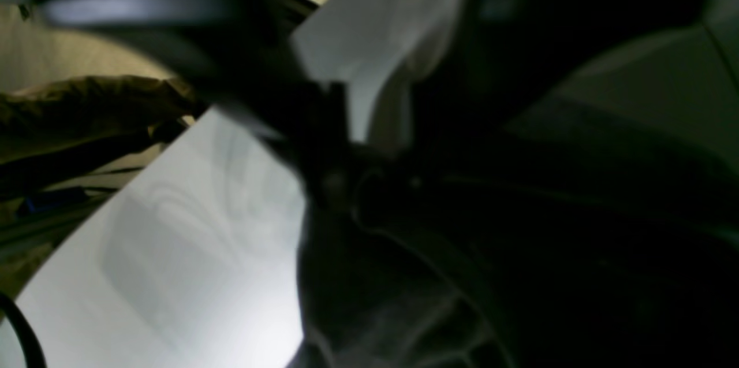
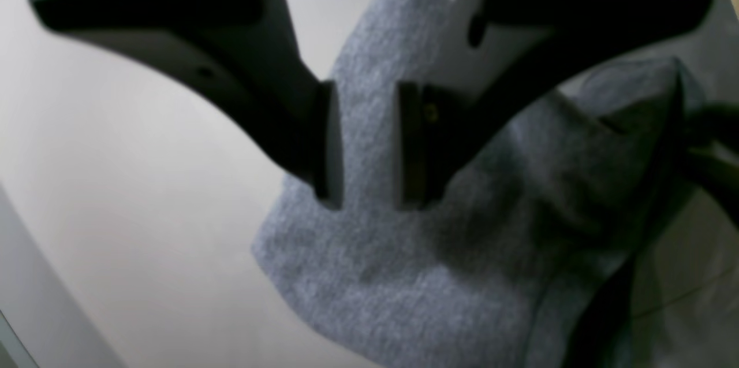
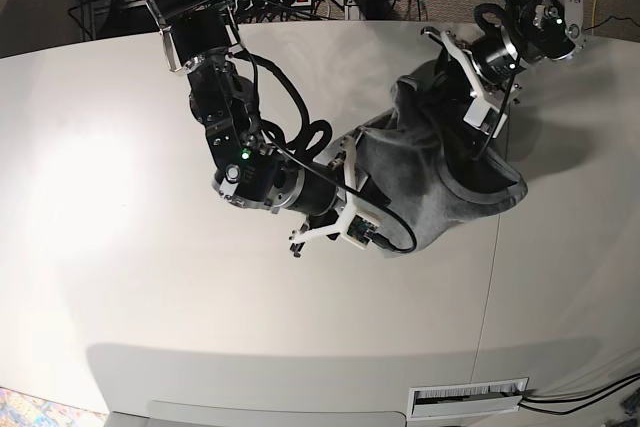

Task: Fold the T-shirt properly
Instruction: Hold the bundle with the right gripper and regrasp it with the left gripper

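Base view is showing the T-shirt [image 3: 440, 182] lying bunched on the right half of the white desk [image 3: 120, 247], one part lifted toward the left gripper [image 3: 478, 97]; whether those fingers are pinching the cloth I cannot tell. Right wrist view is showing the right gripper [image 2: 362, 145] hovering over grey fabric, its fingers [image 2: 328, 142] standing apart, gripping nothing

Grey T-shirt [image 3: 440, 182] bunched between two arms.

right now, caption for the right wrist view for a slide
Right pincer open, poised over the grey T-shirt bunched on the white table.
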Controlling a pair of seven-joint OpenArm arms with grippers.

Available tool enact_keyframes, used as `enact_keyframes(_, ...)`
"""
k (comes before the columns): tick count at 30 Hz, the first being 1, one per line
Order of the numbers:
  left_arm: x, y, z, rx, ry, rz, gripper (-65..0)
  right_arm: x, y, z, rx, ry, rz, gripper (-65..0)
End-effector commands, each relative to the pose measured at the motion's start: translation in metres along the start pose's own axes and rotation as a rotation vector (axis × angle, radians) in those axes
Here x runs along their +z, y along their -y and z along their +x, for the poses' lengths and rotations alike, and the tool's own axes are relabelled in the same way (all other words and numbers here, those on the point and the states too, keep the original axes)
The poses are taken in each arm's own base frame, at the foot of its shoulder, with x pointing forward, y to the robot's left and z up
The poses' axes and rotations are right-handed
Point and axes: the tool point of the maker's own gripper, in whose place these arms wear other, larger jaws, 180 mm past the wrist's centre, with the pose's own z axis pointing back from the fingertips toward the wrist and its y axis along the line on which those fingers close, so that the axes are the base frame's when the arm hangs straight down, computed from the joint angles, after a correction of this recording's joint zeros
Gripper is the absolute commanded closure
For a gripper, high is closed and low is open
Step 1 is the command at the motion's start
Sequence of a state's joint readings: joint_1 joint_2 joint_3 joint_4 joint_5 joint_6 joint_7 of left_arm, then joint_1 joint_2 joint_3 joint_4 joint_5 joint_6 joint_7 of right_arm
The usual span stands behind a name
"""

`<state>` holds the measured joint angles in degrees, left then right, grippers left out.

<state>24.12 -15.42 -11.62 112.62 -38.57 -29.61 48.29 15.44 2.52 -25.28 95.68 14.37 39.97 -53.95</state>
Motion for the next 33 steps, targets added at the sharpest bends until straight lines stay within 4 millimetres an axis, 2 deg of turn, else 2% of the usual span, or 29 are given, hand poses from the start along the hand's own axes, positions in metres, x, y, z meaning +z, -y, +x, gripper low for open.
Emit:
enact_keyframes(1, 0.003, 0.002, 0.012, -0.010, 0.045, -0.009, 0.0, 0.004, 0.006, 0.022, 0.019, 0.067, -0.011, -15.9)
enact_keyframes(9, 0.014, 0.001, 0.020, -0.105, 0.017, 0.018, 0.0, 0.004, 0.007, 0.022, 0.019, 0.070, -0.013, -15.9)
enact_keyframes(20, 0.046, -0.046, 0.026, -0.382, -0.081, 0.263, 0.0, 0.004, 0.007, 0.022, 0.019, 0.070, -0.013, -15.9)
enact_keyframes(25, 0.060, -0.069, 0.037, -0.449, -0.089, 0.356, 0.0, 0.004, 0.007, 0.022, 0.019, 0.070, -0.013, -15.9)
enact_keyframes(30, 0.074, -0.074, 0.053, -0.554, -0.105, 0.412, 0.0, 0.004, 0.007, 0.022, 0.019, 0.071, -0.013, -15.9)
enact_keyframes(33, 0.079, -0.072, 0.060, -0.548, -0.089, 0.438, 0.0, 0.004, 0.007, 0.022, 0.020, 0.067, -0.015, -15.9)
